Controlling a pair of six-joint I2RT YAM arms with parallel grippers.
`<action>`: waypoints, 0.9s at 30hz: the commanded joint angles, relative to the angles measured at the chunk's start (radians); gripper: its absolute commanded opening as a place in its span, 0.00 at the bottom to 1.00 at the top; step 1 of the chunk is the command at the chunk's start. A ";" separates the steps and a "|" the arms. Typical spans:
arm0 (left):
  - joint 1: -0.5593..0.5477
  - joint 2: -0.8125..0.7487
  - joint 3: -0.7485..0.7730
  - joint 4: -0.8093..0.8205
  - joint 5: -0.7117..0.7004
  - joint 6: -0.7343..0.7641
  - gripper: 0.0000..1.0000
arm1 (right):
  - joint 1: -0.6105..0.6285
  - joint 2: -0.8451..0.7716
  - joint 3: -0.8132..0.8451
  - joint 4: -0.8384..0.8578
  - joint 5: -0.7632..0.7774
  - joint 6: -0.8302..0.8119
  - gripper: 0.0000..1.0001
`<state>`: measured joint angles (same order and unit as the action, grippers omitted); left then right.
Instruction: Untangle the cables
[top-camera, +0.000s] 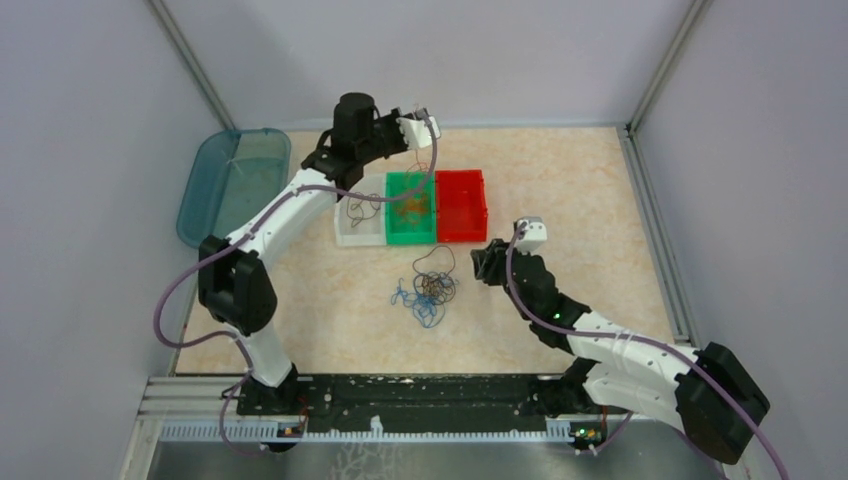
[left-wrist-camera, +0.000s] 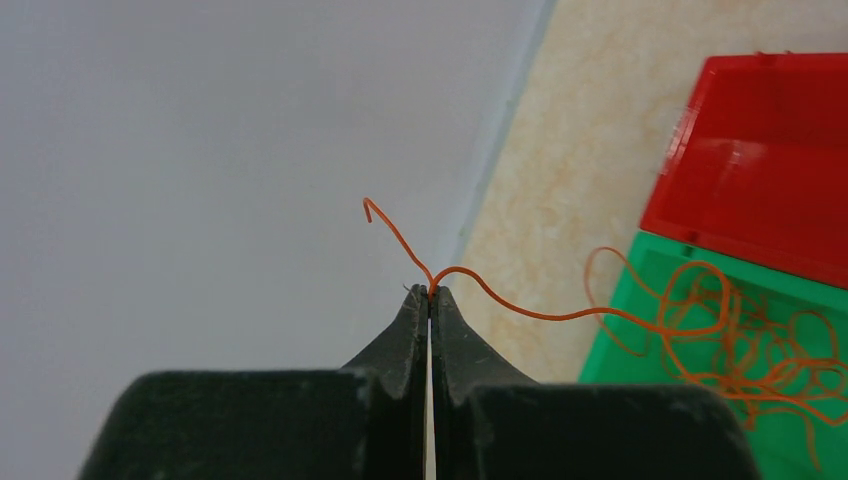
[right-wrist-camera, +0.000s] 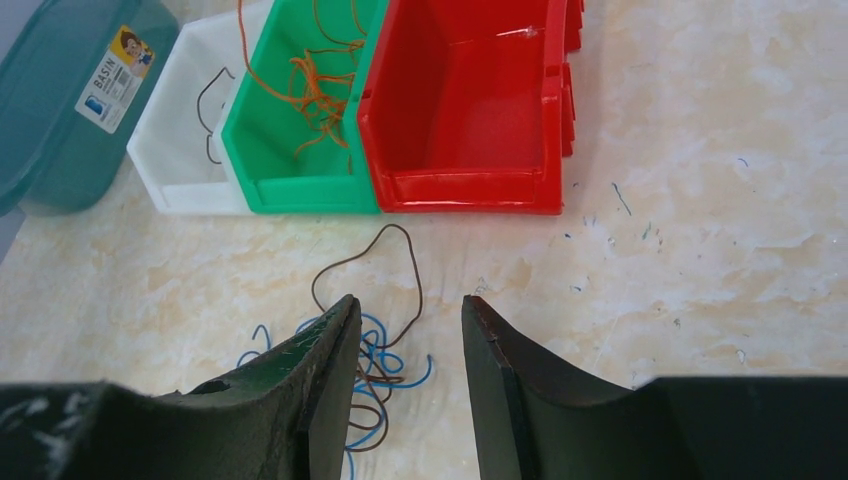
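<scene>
1. Left gripper (left-wrist-camera: 430, 295): one, raised in the upper centre of the top view. Its jaws are pressed together on one orange cable (left-wrist-camera: 530, 314), pinched at the very tips.
2. The held strand runs from the jaws to the lower right of the left wrist view. There it joins a heap of orange cables (right-wrist-camera: 315, 85) in the green bin (right-wrist-camera: 300, 185). Their number cannot be told.
3. Right gripper (right-wrist-camera: 408, 305): one, at centre right of the top view. Its jaws are spread apart and hold nothing.
4. Clump of cables (top-camera: 430, 290): one, on the table (top-camera: 580, 200) at frame centre, below the bins. It mixes blue and dark brown strands too tangled to count. In the right wrist view it lies at lower centre, partly behind the left finger.
5. Bins: three in one touching row, from left to right the white bin (right-wrist-camera: 185, 185), the green bin and the red bin (right-wrist-camera: 470, 185).
6. Dark cable (right-wrist-camera: 200, 105): one, lying in the white bin.
7. Teal basin (top-camera: 225, 185): one, in the upper left of the top view.
</scene>
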<state>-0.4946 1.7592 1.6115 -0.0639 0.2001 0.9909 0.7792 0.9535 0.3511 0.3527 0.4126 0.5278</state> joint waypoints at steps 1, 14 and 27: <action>0.001 0.047 0.032 -0.160 0.032 -0.128 0.00 | -0.036 0.010 0.015 0.052 -0.032 0.011 0.43; -0.001 0.080 -0.114 -0.099 0.030 -0.139 0.00 | -0.063 0.003 0.029 0.026 -0.078 0.038 0.42; -0.025 0.152 -0.233 0.027 -0.018 -0.089 0.00 | -0.064 -0.021 0.041 -0.015 -0.081 0.047 0.42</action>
<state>-0.5083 1.8767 1.3849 -0.1085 0.1978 0.8894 0.7235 0.9573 0.3515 0.3271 0.3378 0.5621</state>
